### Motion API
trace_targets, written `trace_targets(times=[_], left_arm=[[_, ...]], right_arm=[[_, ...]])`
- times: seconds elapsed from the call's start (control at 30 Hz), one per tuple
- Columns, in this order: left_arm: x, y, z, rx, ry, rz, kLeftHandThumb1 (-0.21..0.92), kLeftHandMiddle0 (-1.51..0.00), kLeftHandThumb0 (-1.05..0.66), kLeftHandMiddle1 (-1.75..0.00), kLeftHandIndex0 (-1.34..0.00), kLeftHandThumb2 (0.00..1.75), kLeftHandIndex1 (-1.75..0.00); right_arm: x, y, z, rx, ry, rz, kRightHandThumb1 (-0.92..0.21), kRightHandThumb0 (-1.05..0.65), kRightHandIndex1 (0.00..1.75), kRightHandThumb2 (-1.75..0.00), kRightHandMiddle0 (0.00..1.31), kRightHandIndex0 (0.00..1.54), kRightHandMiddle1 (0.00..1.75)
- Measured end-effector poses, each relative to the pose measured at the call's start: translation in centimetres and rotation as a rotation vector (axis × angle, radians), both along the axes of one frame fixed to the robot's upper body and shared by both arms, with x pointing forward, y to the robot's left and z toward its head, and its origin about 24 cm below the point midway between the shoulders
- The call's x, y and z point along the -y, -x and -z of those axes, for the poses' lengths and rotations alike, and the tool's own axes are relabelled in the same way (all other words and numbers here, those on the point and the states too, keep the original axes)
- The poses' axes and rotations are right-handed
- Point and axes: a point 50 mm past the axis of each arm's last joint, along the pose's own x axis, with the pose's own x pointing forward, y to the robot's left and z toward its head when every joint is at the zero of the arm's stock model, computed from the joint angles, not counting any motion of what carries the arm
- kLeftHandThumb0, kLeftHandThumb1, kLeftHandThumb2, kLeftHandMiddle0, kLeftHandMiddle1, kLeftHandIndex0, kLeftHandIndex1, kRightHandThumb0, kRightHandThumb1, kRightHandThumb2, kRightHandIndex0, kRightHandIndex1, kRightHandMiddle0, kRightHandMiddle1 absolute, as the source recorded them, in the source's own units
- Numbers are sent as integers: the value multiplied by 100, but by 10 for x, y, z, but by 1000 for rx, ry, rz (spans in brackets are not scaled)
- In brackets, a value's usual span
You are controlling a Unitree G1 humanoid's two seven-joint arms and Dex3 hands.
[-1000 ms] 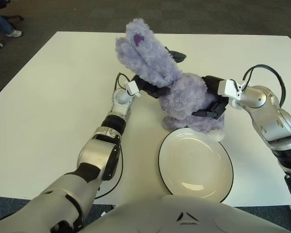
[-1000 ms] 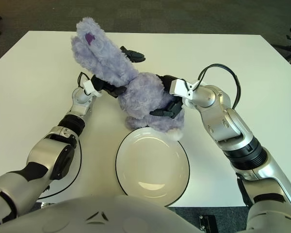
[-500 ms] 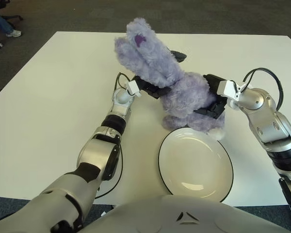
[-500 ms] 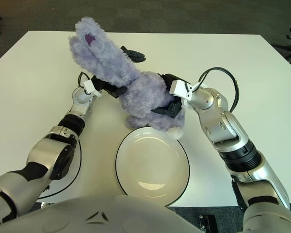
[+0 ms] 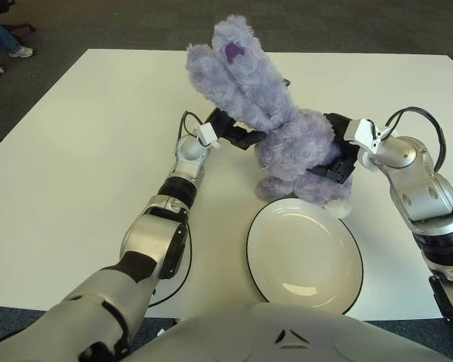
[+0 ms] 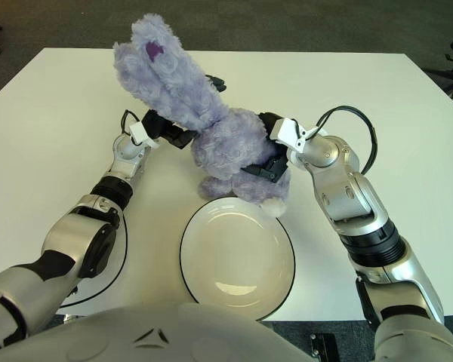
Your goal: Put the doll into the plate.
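I have the purple plush rabbit [image 5: 287,132] clamped between both hands, one on each flank, because it is bulky and soft. My left hand [image 5: 230,132] is closed in under its neck, where the long ears rise, with one dark finger showing past the far side of the head; that grip props the top-heavy front end so the ears stand up rather than flop. My right hand [image 5: 336,151] is curled around the rump from the other side, fingers sunk into the fur, taking the weight of the body. The rabbit sits just beyond the far rim of the white plate [image 5: 304,256], its feet and pale tail at that rim or overlapping it; I cannot tell whether its underside is touching the bench [image 5: 83,136] or is a little clear of it. The plate is bare, so the doll is not yet in it. What remains, I judge, is to ease my left grip off first, then bring it toward me over the rim and lower it onto the dish before easing the right one off.
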Motion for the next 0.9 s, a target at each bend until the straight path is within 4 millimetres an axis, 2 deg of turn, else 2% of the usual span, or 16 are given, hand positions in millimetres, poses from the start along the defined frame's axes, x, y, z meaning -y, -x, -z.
trace_targets(times=[0.2, 0.37, 0.43, 0.53, 0.63, 0.77, 0.9], left_arm=[[0, 0, 0, -3, 15, -3, 92, -31, -92, -76, 0, 76, -92], [1, 1, -2, 3, 65, 4, 92, -29, -98, -70, 0, 81, -84], [1, 2, -3, 8, 81, 13, 92, -31, -99, -70, 0, 81, -81], [-1, 2, -4, -3, 97, 38, 92, -35, -99, -75, 0, 81, -78], [-2, 0, -2, -41, 97, 74, 92, -39, -100, -80, 0, 79, -80], [-4, -4, 0, -102, 103, 107, 92, -33, -97, -76, 0, 67, -77], [-4, -5, -1, -129, 118, 127, 92, -24, -97, -69, 0, 62, -70]], right_arm=[[4, 0, 0, -22, -35, 25, -5, -1, 174, -146, 88, 74, 129], [9, 1, 1, -22, -66, 50, -4, -2, 175, -147, 89, 76, 127], [12, 1, 1, -23, -83, 64, -5, -1, 168, -150, 81, 76, 147], [15, 1, 1, -20, -120, 84, -5, -1, 165, -153, 77, 75, 157], [19, 3, 1, -8, -133, 110, -3, -1, 166, -156, 76, 75, 162], [22, 3, -2, 26, -128, 139, -2, -1, 168, -159, 75, 75, 165], [24, 4, -6, 50, -125, 151, -2, -1, 170, -160, 74, 74, 168]])
